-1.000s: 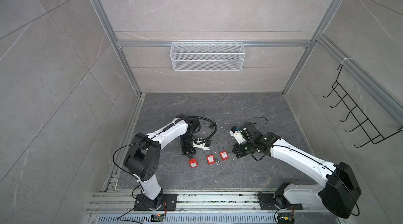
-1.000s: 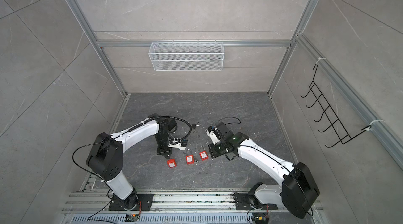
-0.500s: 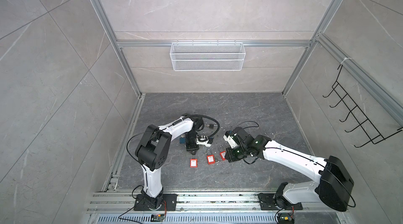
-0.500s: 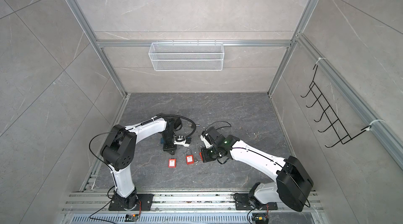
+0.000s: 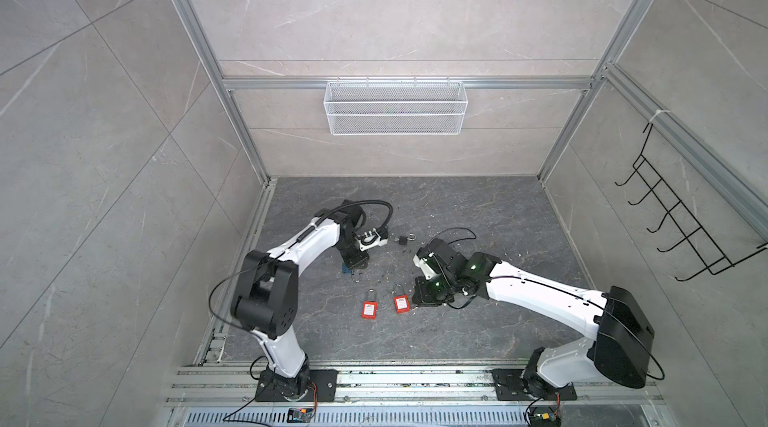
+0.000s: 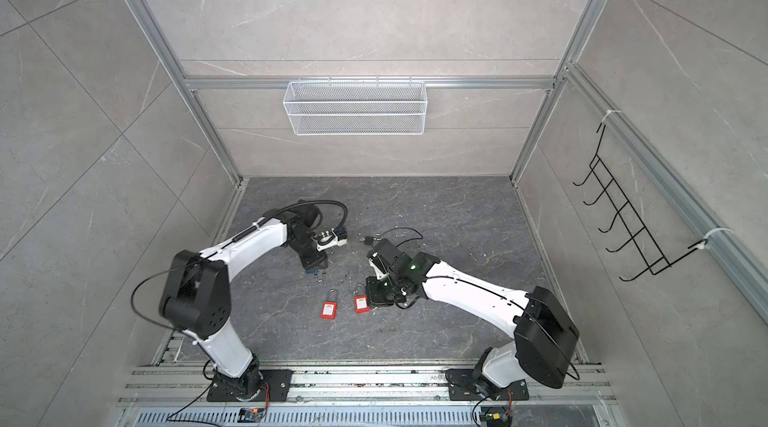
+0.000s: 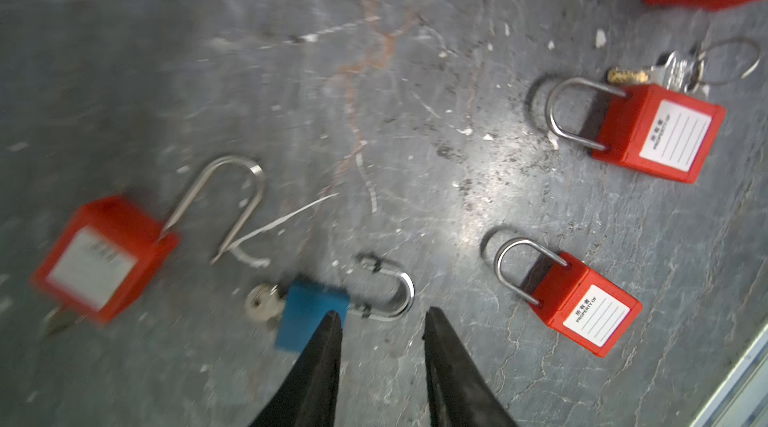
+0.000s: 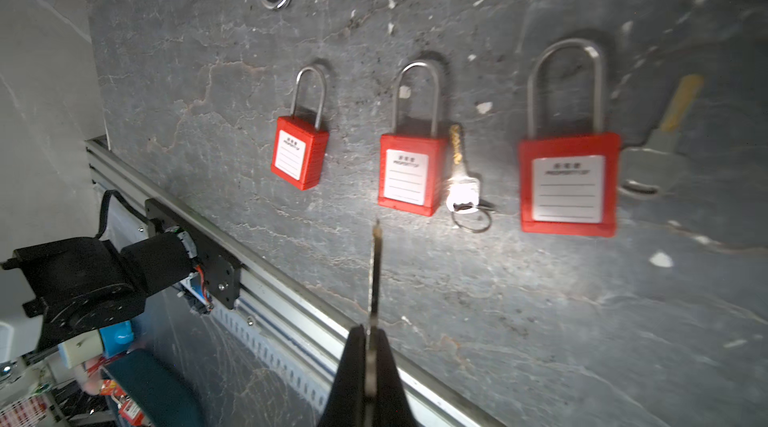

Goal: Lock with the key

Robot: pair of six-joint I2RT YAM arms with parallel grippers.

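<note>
A blue padlock (image 7: 309,315) lies on the grey floor with a silver key (image 7: 262,304) in its base and its shackle (image 7: 392,292) swung out. My left gripper (image 7: 382,312) hovers just above it, open, nothing between the fingers. In both top views the blue padlock (image 5: 351,270) (image 6: 316,272) sits under that gripper. My right gripper (image 8: 368,331) is shut on a key (image 8: 375,271) seen edge-on, its blade aimed toward a red padlock (image 8: 409,173). Another key (image 8: 461,182) lies beside that padlock.
Several red padlocks lie around: two (image 5: 369,308) (image 5: 401,303) in front, one with an open shackle (image 7: 104,258). A small dark padlock (image 5: 405,240) lies further back. A wire basket (image 5: 395,107) hangs on the rear wall, a hook rack (image 5: 681,221) on the right wall.
My left gripper has opened and moved to the blue padlock, which already lay on the floor. My right gripper, still shut on its key, has moved left over the rightmost red padlock.
</note>
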